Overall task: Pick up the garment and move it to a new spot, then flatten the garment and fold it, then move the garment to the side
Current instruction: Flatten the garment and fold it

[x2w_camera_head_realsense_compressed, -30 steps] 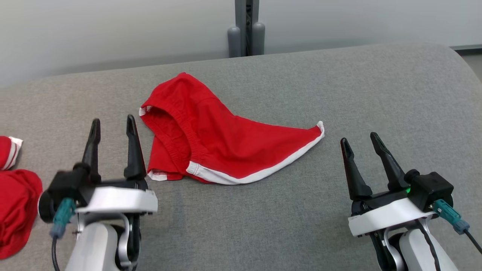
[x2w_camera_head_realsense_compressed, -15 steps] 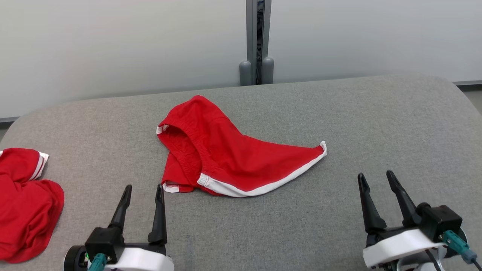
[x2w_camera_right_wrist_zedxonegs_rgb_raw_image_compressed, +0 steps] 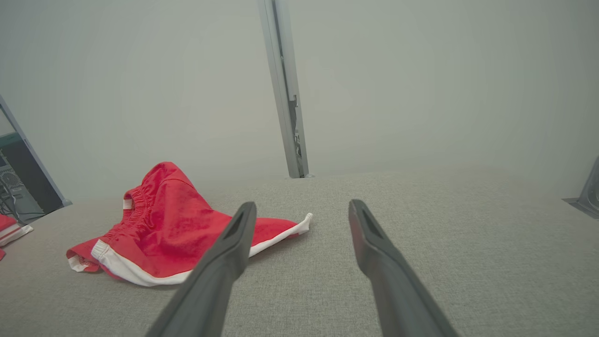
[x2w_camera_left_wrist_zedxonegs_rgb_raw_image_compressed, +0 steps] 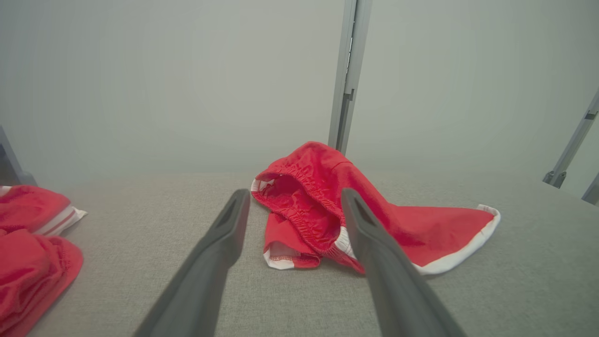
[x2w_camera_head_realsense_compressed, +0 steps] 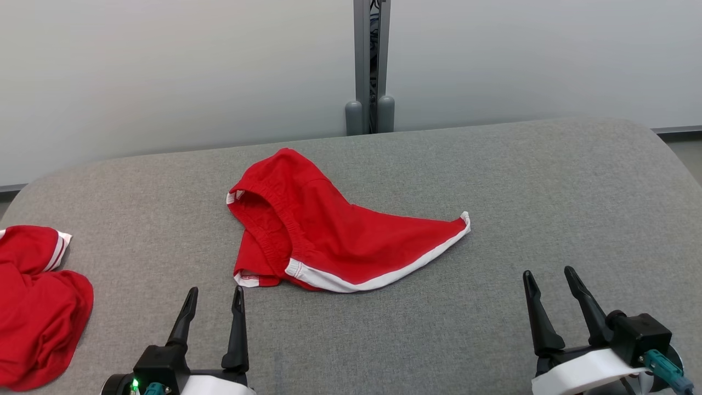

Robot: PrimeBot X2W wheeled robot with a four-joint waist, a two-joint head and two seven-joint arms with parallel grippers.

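Seemingly limp and light, red fabric shorts with white trim lie at the centre of the grey padded worktop, likely best pinched at the elastic waistband, while left gripper and right gripper gape empty by its front edge.

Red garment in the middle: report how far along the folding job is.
Done: nothing that shows; the red garment lies crumpled and unfolded on the grey surface. In hand: nothing; the left gripper and right gripper are open, empty, short of the cloth. Left: pick up, relocate, flatten, fold, move aside.
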